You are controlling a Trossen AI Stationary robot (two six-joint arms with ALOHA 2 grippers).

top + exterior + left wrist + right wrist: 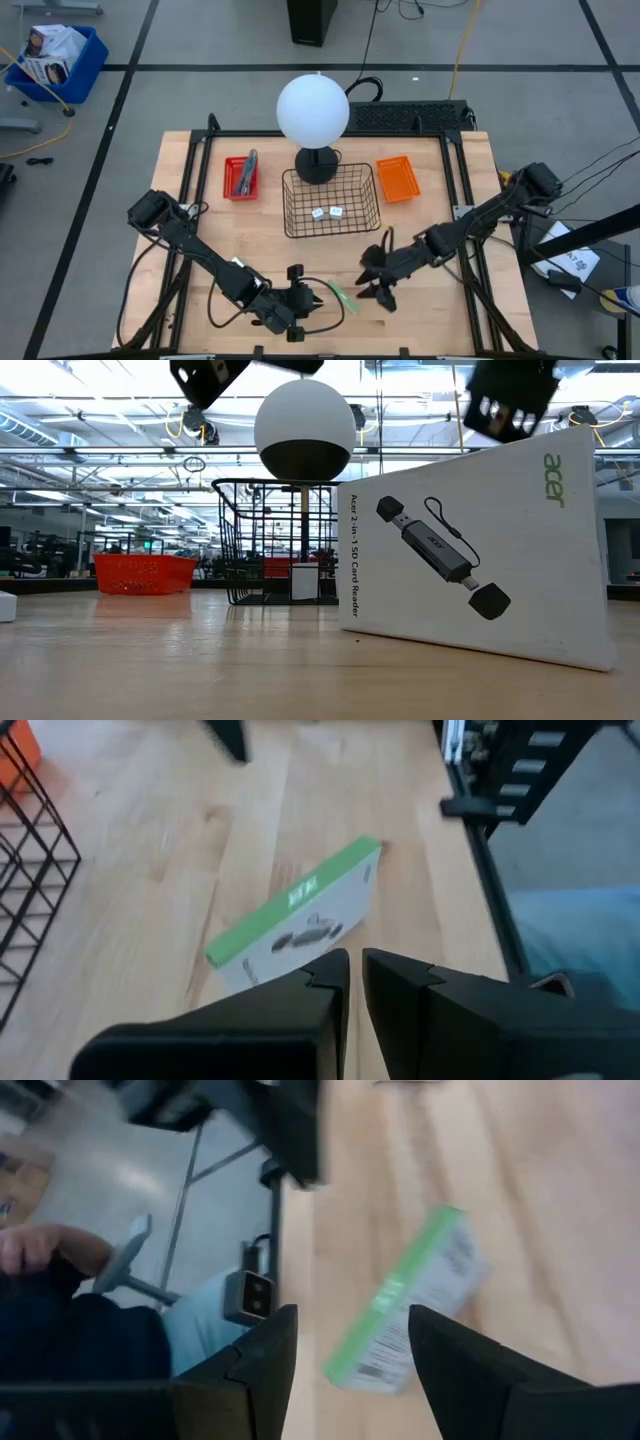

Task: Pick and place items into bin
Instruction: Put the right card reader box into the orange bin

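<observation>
A flat white box with a green side (343,297) appears to stand on one long edge on the table near its front edge, between my two grippers. It fills the right of the low view (470,540) and shows a card-reader picture. My left gripper (316,299) is shut just left of the box, which lies beyond its fingertips (300,915). My right gripper (373,286) is open just right of the box, which shows past its two fingers (410,1305). Two small white items (327,213) lie in the black wire basket (300,228). A grey tool (249,168) lies in the red bin (230,180).
The white globe lamp (313,110) stands behind the wire basket. An orange bin (398,178) sits to the basket's right. A small white thing (5,605) lies at the low view's left edge. A person's hand and dark sleeve (40,1250) show off the table's edge.
</observation>
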